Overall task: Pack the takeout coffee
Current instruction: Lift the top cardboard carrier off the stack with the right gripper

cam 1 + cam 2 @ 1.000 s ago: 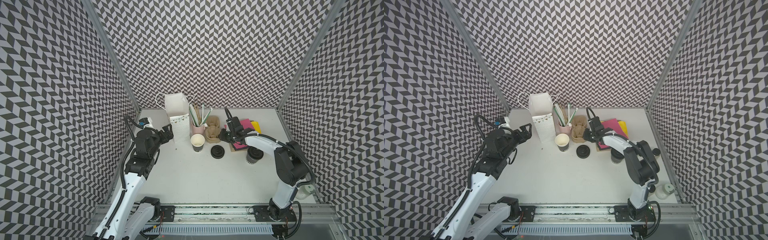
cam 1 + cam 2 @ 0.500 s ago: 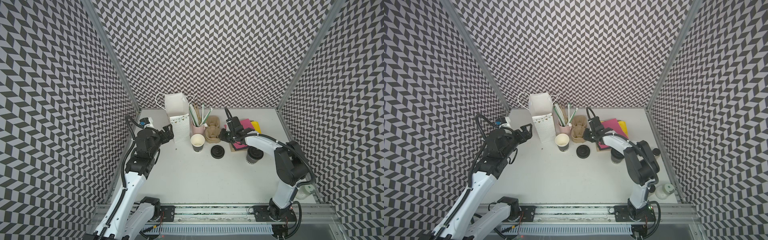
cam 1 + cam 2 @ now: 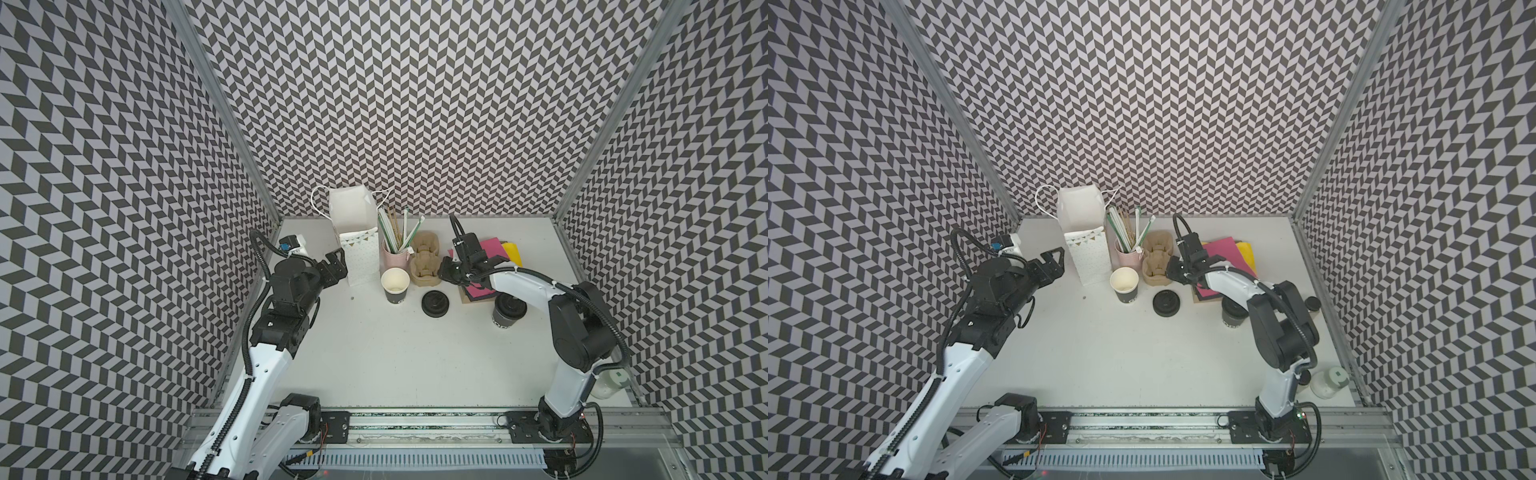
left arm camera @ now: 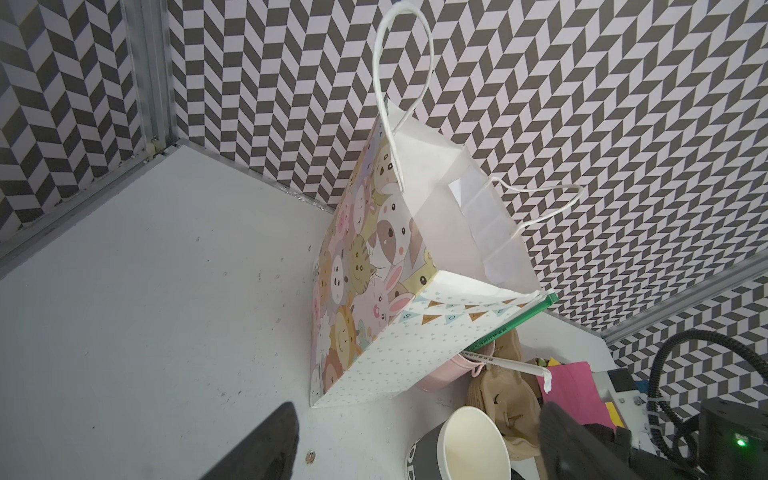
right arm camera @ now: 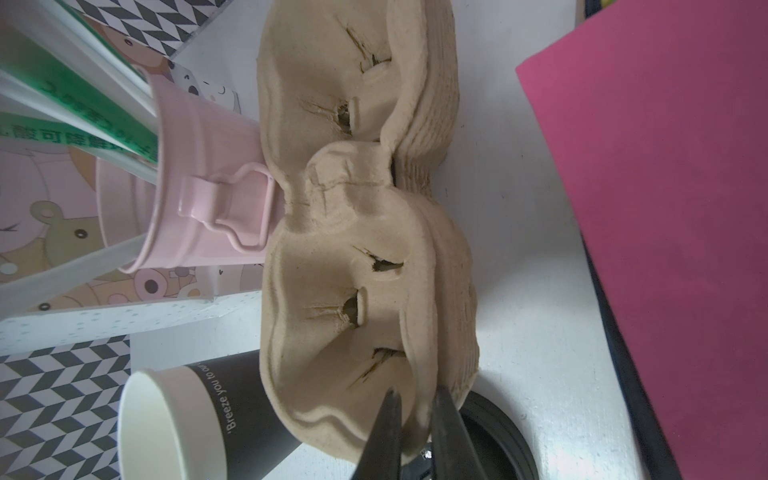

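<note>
Right gripper (image 5: 417,415): clamped on the rim of the top cup carrier (image 5: 353,249), one fingertip either side of the pulp edge, at the end nearest the loose lid (image 3: 435,303). Left gripper (image 3: 335,267): released, fingers wide apart, near the gift bag (image 4: 374,257), not touching it.

Takeout coffee (image 3: 508,313): upright on the table (image 3: 395,365), lid on, just in front of the paper stack (image 3: 1221,253), partly under the right forearm in both top views, well apart from the bag. White print on its wall too small to read.

Readable text:
- "'Breeze you to ou…" in white on the open cup (image 5: 245,399), rest hidden round the cup's curve.
- Chinese characters, dark green on green, on a straw wrapper (image 5: 83,139) in the pink pail (image 5: 199,199).
- Pennant banner with letters on the bag's narrow side, too small to read; cartoon animals on the broad side.

Counts:
- 2 dark cups: 1 lidded, 1 open with a cream-coloured inside.
- 1 loose black lid, flat on the table between open cup and paper stack.
- 1 bag, 2 cord handles.
- 1 pail.
- 1 nested stack of carriers, 2 wells each, layers not countable.
- Paper: pink and yellow sheets, brown board underneath.
- 1 white bottle (image 3: 1329,380) at the front right edge.
</note>
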Robot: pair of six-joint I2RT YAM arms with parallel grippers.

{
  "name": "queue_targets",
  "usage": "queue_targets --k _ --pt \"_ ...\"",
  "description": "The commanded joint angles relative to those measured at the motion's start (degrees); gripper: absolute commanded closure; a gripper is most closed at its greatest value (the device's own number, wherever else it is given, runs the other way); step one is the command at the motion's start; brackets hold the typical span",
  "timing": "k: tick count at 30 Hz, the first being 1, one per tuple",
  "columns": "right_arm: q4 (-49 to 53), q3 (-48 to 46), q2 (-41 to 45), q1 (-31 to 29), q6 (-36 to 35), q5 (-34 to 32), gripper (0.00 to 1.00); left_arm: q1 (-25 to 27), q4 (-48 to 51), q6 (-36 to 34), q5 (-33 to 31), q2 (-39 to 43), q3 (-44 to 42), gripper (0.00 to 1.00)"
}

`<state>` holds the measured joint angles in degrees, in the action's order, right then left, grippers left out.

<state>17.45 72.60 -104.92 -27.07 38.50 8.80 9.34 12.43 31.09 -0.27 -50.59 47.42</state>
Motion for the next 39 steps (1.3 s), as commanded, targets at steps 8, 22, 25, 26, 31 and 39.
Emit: queue_targets --k 8,22,25,26,31,39 --pt "-2.34 2.54 2.25 0.22 -0.44 0.77 0.91 0.1 -1.48 -0.68 0.61 0.02 -0.22 0.1" --pt "-1.46 2.8 3.14 0.42 -0.71 0.32 1.0 0.13 -1.6 -0.84 1.29 -0.6 -0.22 0.09" --pt "-1.67 2.92 3.56 0.8 -0.62 1.1 1.0 0.11 -1.62 -0.87 1.28 -0.73 -0.22 0.1" --pt "-2.32 2.6 3.94 1.0 -0.5 1.51 1.0 0.14 -1.59 -0.94 1.32 -0.82 -0.22 0.1" --pt "-6.55 0.06 5.43 3.38 1.67 7.11 1.0 0.14 -1.61 -1.0 1.48 -0.85 -0.13 0.09" --pt "-10.15 -2.06 6.47 5.35 2.8 11.31 1.0 0.06 -1.52 -1.07 1.59 -0.91 -0.12 0.1"
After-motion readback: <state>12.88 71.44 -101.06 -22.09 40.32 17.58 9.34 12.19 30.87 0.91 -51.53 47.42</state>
